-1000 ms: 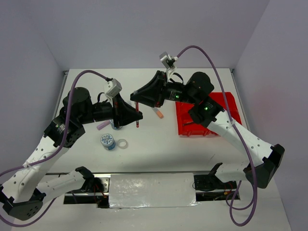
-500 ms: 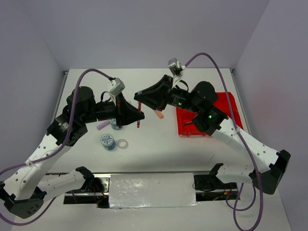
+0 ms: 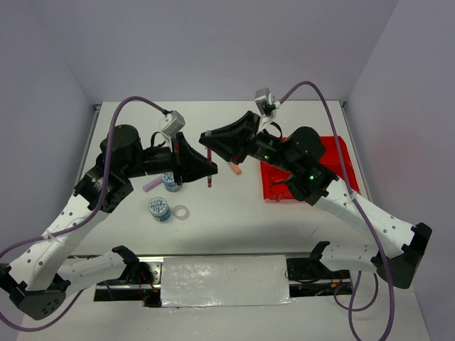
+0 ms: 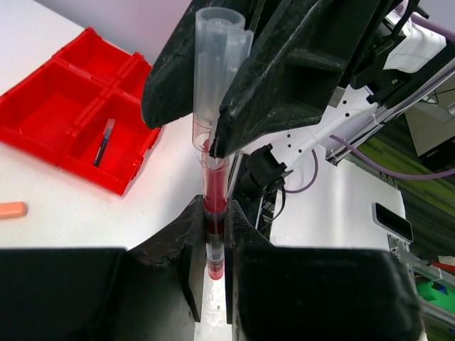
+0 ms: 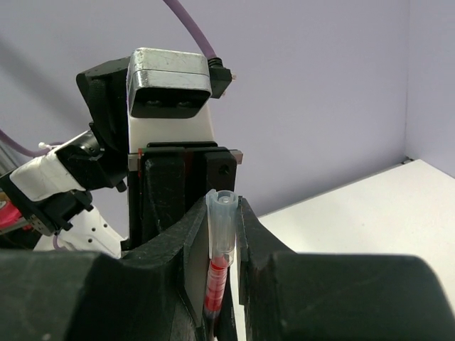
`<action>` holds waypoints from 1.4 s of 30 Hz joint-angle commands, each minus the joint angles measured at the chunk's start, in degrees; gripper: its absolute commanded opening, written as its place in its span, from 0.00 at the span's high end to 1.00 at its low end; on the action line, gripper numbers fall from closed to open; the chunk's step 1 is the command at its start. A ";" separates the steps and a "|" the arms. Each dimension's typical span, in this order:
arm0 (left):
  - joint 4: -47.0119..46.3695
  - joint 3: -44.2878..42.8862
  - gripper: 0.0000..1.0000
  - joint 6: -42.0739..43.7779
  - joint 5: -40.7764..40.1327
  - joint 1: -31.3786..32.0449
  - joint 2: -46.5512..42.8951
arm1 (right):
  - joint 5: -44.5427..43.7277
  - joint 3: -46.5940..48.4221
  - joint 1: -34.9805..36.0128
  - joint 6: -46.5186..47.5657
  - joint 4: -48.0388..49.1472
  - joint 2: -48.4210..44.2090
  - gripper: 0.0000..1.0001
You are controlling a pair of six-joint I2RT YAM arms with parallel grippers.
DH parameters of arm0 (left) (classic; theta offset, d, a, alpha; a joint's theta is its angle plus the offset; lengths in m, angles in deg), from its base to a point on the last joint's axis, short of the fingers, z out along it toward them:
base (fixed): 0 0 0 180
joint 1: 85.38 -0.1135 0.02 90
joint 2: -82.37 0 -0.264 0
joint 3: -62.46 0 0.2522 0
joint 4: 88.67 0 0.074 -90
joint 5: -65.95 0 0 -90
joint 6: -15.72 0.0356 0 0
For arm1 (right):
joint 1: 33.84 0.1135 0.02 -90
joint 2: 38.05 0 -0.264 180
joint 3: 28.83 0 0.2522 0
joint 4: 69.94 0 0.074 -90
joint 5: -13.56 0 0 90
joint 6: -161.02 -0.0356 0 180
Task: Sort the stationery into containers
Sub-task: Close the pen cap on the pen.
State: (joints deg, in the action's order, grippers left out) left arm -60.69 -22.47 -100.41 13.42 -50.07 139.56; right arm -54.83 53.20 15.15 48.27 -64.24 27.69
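Note:
A thin red pen (image 3: 209, 170) with a clear cap hangs upright above the table, held by both grippers. My left gripper (image 3: 212, 168) is shut on its lower red barrel (image 4: 214, 206). My right gripper (image 3: 205, 136) is shut on the clear cap (image 5: 222, 227), just above the left one. The red four-compartment tray (image 3: 341, 153) lies at the right, with a blue pen (image 4: 103, 138) in one compartment. An orange marker (image 3: 234, 169), a lilac marker (image 3: 151, 185), a patterned tub and a clear tape ring (image 3: 181, 212) lie on the table.
A blue-white item (image 3: 170, 182) stands partly hidden under my left arm. The right arm reaches over the tray's left side. The tray (image 4: 43, 106) and the orange marker (image 4: 11, 209) show at the left of the left wrist view.
Both grippers, with the red pen between them, have shifted a little to the right. The right wrist has turned slightly. Both grips stay shut.

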 commanded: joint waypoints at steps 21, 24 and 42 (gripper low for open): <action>-3.41 0.16 1.00 1.69 0.50 -0.51 -0.94 | -0.69 8.11 1.10 3.85 -10.24 2.38 1.00; -3.58 -0.28 1.00 1.78 0.32 -0.51 -0.85 | -1.13 6.79 0.84 3.58 -10.06 2.29 1.00; -3.14 -0.10 1.00 2.40 -0.47 -0.51 -1.20 | 1.15 4.15 -1.88 0.60 -8.04 2.03 1.00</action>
State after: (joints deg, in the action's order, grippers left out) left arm -59.93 -21.25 -99.74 12.88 -50.57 139.51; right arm -55.49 58.41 13.73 49.54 -73.39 29.89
